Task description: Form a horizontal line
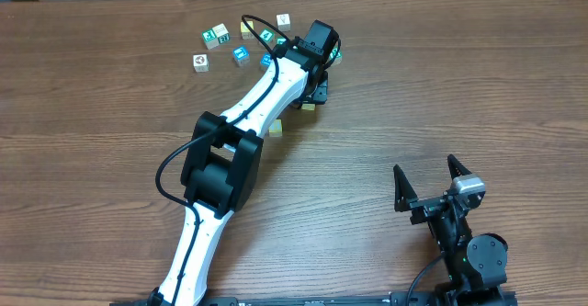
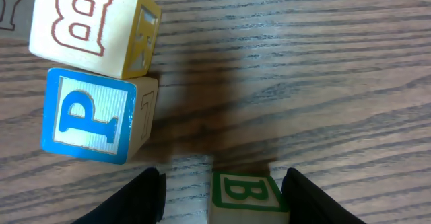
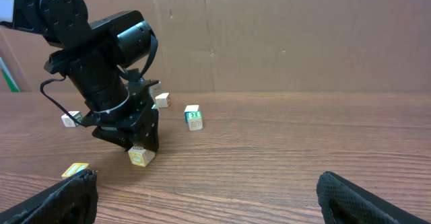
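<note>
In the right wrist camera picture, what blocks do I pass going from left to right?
Yellow wooden block at bottom left → cream-and-yellow wooden block under the left end effector → small white wooden block farther back → green-and-white wooden block.

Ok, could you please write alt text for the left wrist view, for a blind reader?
The left gripper, open, hovers over a wooden table, with a green-letter B block between its fingers. At upper left, a red-letter B block sits right beside a blue P block.
</note>
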